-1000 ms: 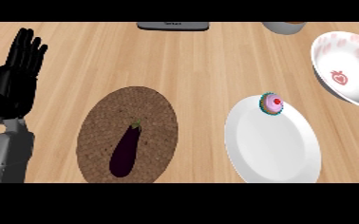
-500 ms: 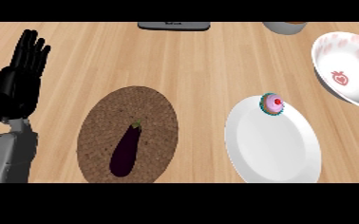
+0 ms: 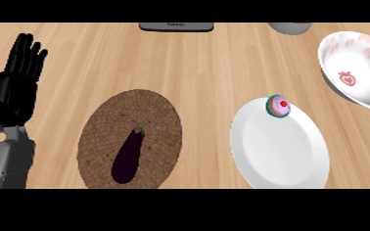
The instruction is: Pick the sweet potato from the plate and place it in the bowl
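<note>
Barely anything has shifted: left hand (image 3: 20, 85) still rests at the left edge, fingers straight and together, holding nothing. Next, a dark eggplant (image 3: 128, 155) lies on the brown woven mat (image 3: 162, 122). Then a cupcake (image 3: 279, 106) sits on the white plate's (image 3: 282, 151) upper rim. Far right, the strawberry-print bowl (image 3: 347, 66). No sweet potato shows.

One eggplant (image 3: 128, 157), one cupcake (image 3: 279, 106), one white plate (image 3: 282, 151), one woven mat (image 3: 108, 127), one bowl (image 3: 350, 68), one hand (image 3: 20, 85).
</note>
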You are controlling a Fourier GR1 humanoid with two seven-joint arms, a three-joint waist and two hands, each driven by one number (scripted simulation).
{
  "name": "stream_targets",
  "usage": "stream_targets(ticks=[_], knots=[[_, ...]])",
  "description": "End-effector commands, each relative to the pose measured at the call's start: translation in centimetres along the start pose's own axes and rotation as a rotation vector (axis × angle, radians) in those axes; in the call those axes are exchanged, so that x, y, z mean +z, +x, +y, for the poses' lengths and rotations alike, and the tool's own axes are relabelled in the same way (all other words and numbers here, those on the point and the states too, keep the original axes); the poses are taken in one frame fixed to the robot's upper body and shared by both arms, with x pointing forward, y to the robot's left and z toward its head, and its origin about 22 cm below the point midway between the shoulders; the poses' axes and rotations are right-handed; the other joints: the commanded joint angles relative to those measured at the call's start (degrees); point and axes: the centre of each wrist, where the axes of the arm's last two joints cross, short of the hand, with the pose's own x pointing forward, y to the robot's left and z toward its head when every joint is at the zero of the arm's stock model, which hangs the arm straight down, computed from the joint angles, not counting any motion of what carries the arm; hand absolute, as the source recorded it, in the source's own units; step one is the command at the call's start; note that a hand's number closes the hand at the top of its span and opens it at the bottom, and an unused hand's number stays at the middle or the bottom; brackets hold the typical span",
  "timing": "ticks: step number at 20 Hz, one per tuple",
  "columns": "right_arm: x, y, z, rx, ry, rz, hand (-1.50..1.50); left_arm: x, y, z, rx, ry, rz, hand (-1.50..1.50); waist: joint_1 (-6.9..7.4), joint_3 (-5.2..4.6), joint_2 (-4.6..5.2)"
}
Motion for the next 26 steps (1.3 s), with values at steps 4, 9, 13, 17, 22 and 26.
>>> stream_targets(ticks=[4, 9, 13, 17, 22, 26], knots=[[-2.0, -1.0, 7.0, 0.123, 0.016, 0.106, 1.5, 0.2, 0.6, 0.5, -0.008, 0.008, -0.016, 0.0, 0.3, 0.07, 0.15], [-3.7, -0.5, 11.0, -0.062, -0.015, 0.228, -1.5, -0.9, -0.3, -1.8, -0.004, -0.012, -0.014, 0.0, 0.56, 0.11, 0.52], [-2.9, -2.1, 12.0, -0.246, -0.009, 0.179, -1.5, -1.4, 0.3, -1.5, 0.001, -0.017, -0.003, 0.0, -0.1, 0.16, 0.42], [-2.1, -3.2, 10.8, -0.37, -0.134, 0.097, -1.5, -0.9, -0.1, -1.5, -0.005, -0.01, -0.003, 0.0, 0.3, 0.24, 0.72], [-1.5, -3.7, 9.1, -0.449, -0.409, 0.077, -1.5, 0.1, -0.4, -2.0, 0.016, -0.013, -0.017, 0.0, 0.91, 0.3, 0.85], [1.1, -6.1, 5.8, -0.523, -0.514, 0.14, -1.5, -0.9, 0.6, -0.5, -0.003, -0.005, -0.004, 0.0, 0.21, 0.26, 0.7]])
